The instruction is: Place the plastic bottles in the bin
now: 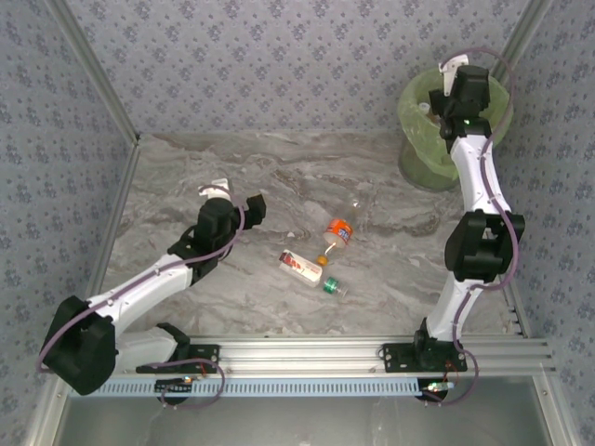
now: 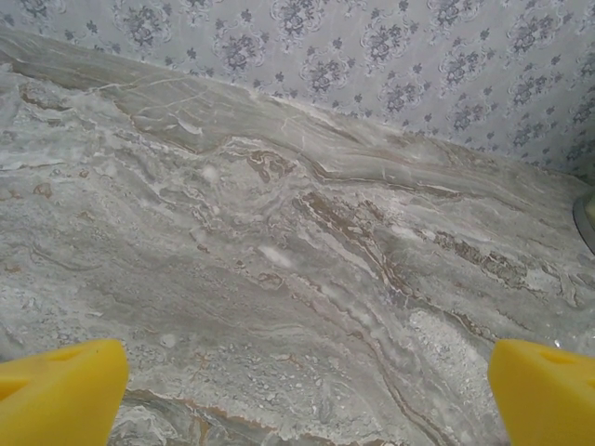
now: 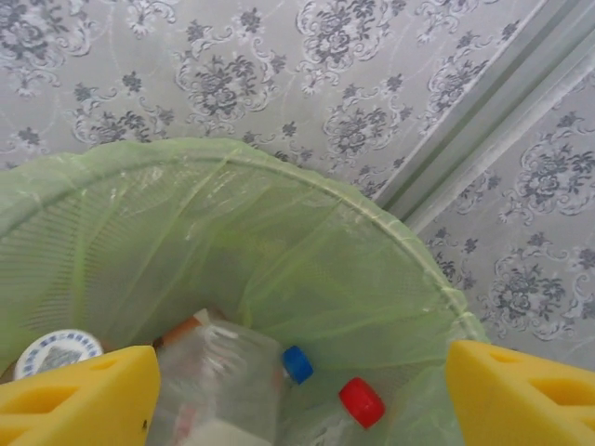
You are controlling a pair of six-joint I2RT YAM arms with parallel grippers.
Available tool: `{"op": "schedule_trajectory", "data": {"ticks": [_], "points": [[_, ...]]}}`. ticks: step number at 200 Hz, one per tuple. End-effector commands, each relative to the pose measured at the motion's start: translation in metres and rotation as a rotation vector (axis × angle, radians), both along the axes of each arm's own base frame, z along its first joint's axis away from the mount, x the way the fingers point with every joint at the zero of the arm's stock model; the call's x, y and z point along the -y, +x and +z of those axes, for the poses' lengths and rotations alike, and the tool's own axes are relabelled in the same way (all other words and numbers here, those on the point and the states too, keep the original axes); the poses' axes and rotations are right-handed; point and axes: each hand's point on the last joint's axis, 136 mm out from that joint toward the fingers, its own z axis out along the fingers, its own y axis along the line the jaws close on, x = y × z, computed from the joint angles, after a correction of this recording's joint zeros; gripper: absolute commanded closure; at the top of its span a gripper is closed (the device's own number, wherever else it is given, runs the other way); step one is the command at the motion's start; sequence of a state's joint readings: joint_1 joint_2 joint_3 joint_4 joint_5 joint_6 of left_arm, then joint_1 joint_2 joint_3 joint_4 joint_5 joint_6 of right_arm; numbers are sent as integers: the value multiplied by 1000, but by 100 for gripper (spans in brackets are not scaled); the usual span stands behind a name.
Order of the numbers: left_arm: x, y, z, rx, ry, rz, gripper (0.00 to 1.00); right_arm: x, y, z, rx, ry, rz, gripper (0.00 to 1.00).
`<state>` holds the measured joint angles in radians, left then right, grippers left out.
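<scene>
Three plastic bottles lie on the marble table: one with an orange label and orange cap (image 1: pixel 338 231), one with a red-white label, and a small clear one with a green cap. The bin (image 1: pixel 429 139), lined with a light-green bag, stands at the far right corner. My right gripper (image 1: pixel 457 74) hangs over the bin (image 3: pixel 307 251), open (image 3: pixel 302 395), with nothing held. Below it inside the bag lie a clear bottle (image 3: pixel 218 381), a blue-capped bottle (image 3: pixel 297 364) and a red-capped one (image 3: pixel 362 401). My left gripper (image 1: pixel 237 197) is open (image 2: pixel 307 390) over bare marble, left of the three bottles.
Patterned walls close the table at the back and both sides, with metal posts in the corners. A rail with both arm bases runs along the near edge. A round white lid (image 3: pixel 58 351) lies in the bin. The bin's edge (image 2: pixel 588 218) shows in the left wrist view.
</scene>
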<state>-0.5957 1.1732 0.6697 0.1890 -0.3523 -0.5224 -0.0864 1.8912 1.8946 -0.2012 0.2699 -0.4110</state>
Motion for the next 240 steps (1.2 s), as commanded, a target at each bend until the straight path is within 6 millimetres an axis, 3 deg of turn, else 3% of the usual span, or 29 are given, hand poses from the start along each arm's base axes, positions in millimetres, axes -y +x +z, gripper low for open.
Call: {"op": "schedule_trajectory", "data": {"ticks": [1,13,69,112,155,202,240], "points": [[8,5,15,13,-17,-26,1,-6,-16,40,79,31,18,11],[9,4,15,-1,-6,-35,1,-8,-19,43,85,39,22,1],[14,1,14,-7,24,-85,1,-7,-33,48,106,76,-29,1],[15,0,10,-21,27,-93,1,-16,-64,70,190,173,-18,1],[21,3,4,-60,35,-108,1,-33,-95,75,189,290,35,1],[31,0,-2,-101,28,-167,1,-60,-125,54,104,407,74,1],[32,-7,-10,-141,12,-183,1,-119,-155,19,-33,471,143,1]]}}
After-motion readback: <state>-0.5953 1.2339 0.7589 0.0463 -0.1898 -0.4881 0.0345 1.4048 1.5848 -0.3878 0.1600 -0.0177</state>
